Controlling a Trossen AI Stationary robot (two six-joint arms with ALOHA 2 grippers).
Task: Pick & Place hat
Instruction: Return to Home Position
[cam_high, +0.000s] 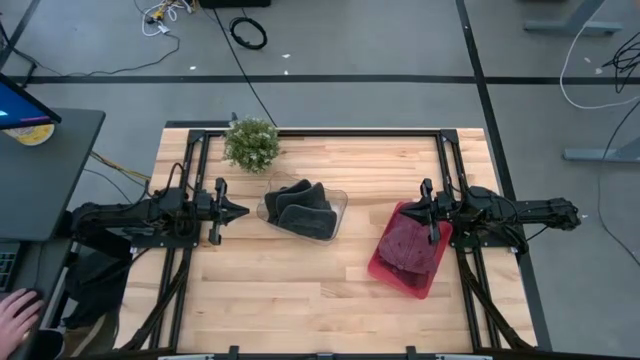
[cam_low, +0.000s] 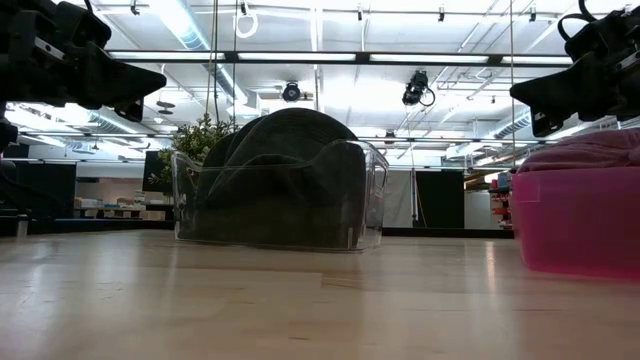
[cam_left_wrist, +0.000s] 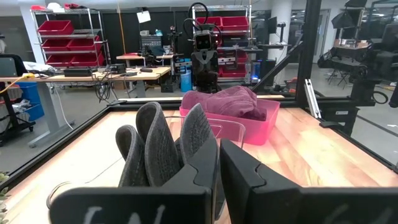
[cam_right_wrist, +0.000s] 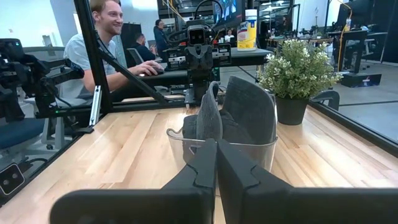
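Note:
Several dark grey hats (cam_high: 300, 208) stand on edge in a clear plastic bin (cam_high: 337, 205) at the table's middle; they also show in the low view (cam_low: 285, 170), the left wrist view (cam_left_wrist: 165, 146) and the right wrist view (cam_right_wrist: 239, 112). Maroon hats (cam_high: 410, 242) lie heaped in a pink bin (cam_high: 385, 268) on the right. My left gripper (cam_high: 240, 210) hovers shut, left of the clear bin. My right gripper (cam_high: 407, 211) hovers shut above the pink bin's far end.
A small potted plant (cam_high: 252, 143) stands behind the clear bin near the far edge. Black frame rails (cam_high: 195, 170) run along the table's left and right sides. Bare wood lies along the near edge. A person sits off the table's left side.

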